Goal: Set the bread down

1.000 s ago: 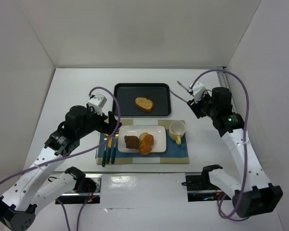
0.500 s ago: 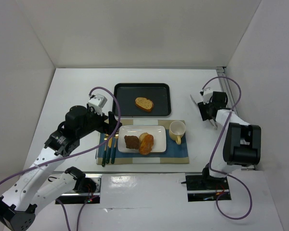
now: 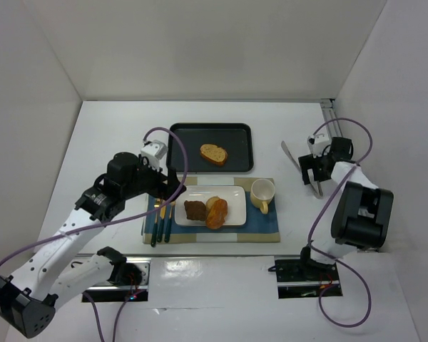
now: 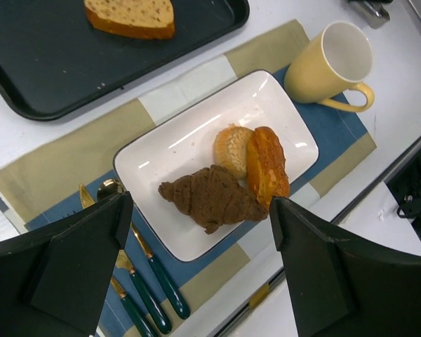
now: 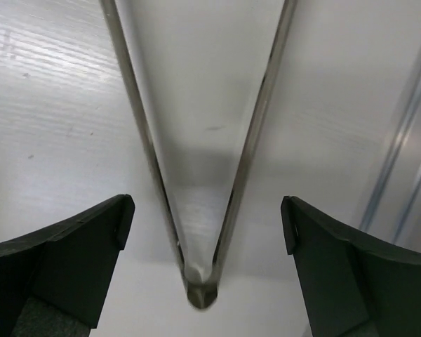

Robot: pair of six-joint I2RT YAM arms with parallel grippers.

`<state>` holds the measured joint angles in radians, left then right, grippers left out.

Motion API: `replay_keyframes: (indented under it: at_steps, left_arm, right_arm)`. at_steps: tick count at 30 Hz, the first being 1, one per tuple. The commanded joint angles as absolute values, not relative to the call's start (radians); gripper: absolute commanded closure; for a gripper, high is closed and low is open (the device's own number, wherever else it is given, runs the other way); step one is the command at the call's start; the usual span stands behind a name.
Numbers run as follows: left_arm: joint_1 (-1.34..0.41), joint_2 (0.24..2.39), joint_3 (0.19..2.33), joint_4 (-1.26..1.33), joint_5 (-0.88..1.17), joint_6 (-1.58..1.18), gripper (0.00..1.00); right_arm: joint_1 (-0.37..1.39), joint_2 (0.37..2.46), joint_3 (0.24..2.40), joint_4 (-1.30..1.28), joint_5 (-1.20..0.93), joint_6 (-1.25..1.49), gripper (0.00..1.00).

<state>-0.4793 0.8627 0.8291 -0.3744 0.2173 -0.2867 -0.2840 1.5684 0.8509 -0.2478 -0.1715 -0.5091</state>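
Note:
A slice of bread [image 3: 214,154] [image 4: 130,15] lies on the black tray [image 3: 177,142] [image 4: 42,70]. In front of the tray, the white plate [image 3: 192,194] [image 4: 189,140] holds a brown croissant [image 4: 210,200], a round bun [image 4: 231,147] and an orange pastry [image 4: 268,172]. My left gripper [image 3: 167,187] [image 4: 200,210] hangs open over the plate, holding nothing. My right gripper [image 3: 312,171] [image 5: 207,210] is open at the right, low over metal tongs [image 3: 289,153] [image 5: 200,175]. The tongs lie on the table between its fingers without touching them.
A yellow mug [image 3: 262,192] [image 4: 330,60] stands right of the plate on a blue and beige placemat [image 3: 264,224]. Green-handled cutlery [image 3: 160,221] [image 4: 151,274] lies left of the plate. A metal rail [image 3: 329,121] runs along the right wall.
The right arm has folded back toward the right wall; its gripper opened, and the tongs now lie on the table. The left gripper has moved slightly right toward the plate.

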Motion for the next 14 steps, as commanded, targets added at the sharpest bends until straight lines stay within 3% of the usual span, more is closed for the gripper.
replay_keyframes:
  at_steps: [1, 8, 14]
  left_arm:
    - [-0.482, 0.877, 0.836, -0.341, 0.288, -0.256, 0.02]
    - [-0.482, 0.896, 0.836, -0.331, 0.322, -0.256, 0.01]
    - [-0.482, 0.963, 0.836, -0.322, 0.376, -0.247, 0.00]
  right_arm:
    - [-0.310, 1.405, 0.893, -0.354, -0.305, -0.555, 0.00]
    - [-0.344, 1.246, 0.949, -0.532, -0.459, -0.582, 0.00]
    - [-0.344, 1.025, 0.907, -0.434, -0.538, -0.431, 0.00]
